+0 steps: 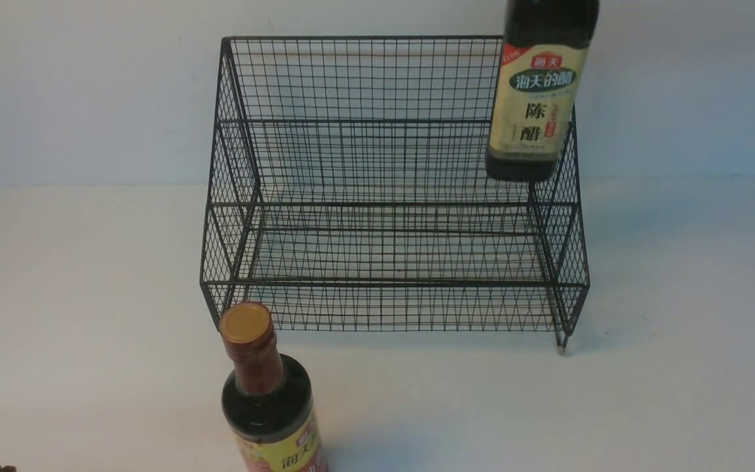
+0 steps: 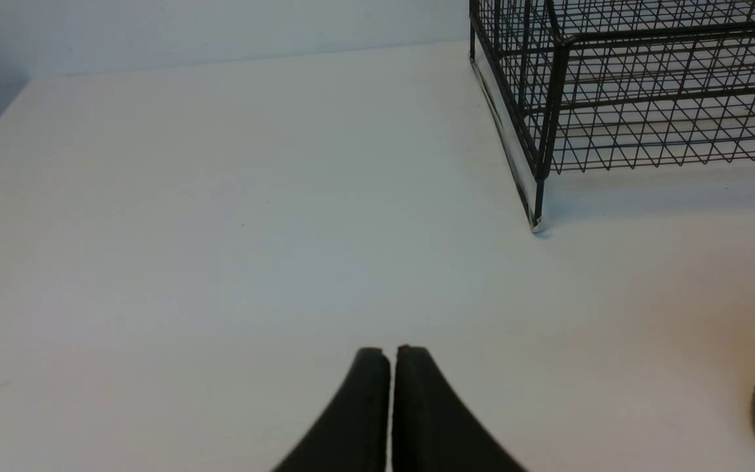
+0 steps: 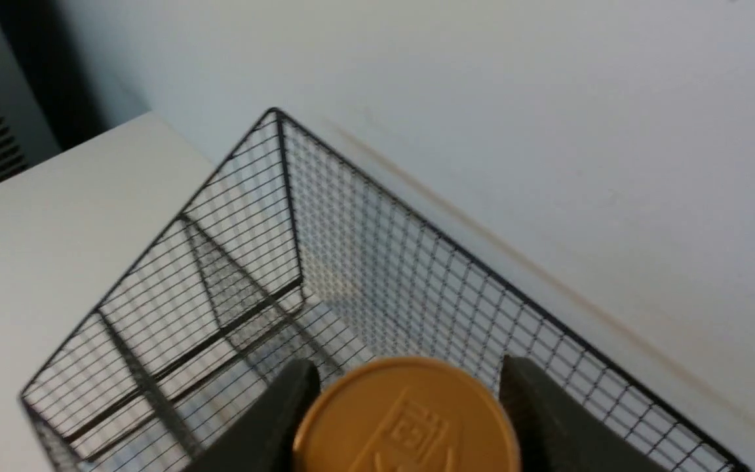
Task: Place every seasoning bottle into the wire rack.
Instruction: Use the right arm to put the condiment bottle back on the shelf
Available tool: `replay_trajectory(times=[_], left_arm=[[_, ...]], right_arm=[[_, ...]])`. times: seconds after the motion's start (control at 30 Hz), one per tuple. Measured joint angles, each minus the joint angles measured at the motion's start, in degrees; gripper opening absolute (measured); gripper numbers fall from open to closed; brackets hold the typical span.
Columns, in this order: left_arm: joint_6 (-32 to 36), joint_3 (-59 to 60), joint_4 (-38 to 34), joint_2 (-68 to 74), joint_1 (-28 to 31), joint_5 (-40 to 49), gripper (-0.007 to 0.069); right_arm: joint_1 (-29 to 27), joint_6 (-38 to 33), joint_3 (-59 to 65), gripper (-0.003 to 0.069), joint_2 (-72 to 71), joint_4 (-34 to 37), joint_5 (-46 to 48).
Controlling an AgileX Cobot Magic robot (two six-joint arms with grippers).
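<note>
Wire rack [image 1: 390,285]: black mesh, two stepped tiers, tall back, standing on a white table [image 1: 679,393] against a pale wall [image 1: 89,85]; both tiers hold nothing. Tall seasoning bottle [image 1: 538,111]: dark liquid, cream-green label, roughly upright, raised over the rack's right end with its base at the right mesh side and resting on neither tier. Right gripper [image 3: 407,373]: clenched on that bottle's gold cap [image 3: 407,426], one finger each side. Round seasoning bottle [image 1: 272,406]: reddish-brown neck, yellow-red label, upright on the table just before the rack's left front corner. Left gripper [image 2: 390,354]: fingers pressed together, grasping nothing, above bare table.
</note>
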Motion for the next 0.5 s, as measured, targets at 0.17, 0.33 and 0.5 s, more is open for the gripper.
replay_trajectory(times=[0.17,0.33,0.5], left_arm=[[0.0,0.0,0.0,0.0,0.0,0.0,-0.0005],[0.0,0.0,0.0,0.0,0.0,0.0,-0.0005],[0.0,0.0,0.0,0.0,0.0,0.0,-0.0005]], right_arm=[[0.0,0.0,0.0,0.0326,3.3,-0.3,-0.7],[0.0,0.0,0.0,0.0326,6.0,-3.0,1.9],[0.0,1.7,0.0,0.0326,8.4,-7.6,7.5]])
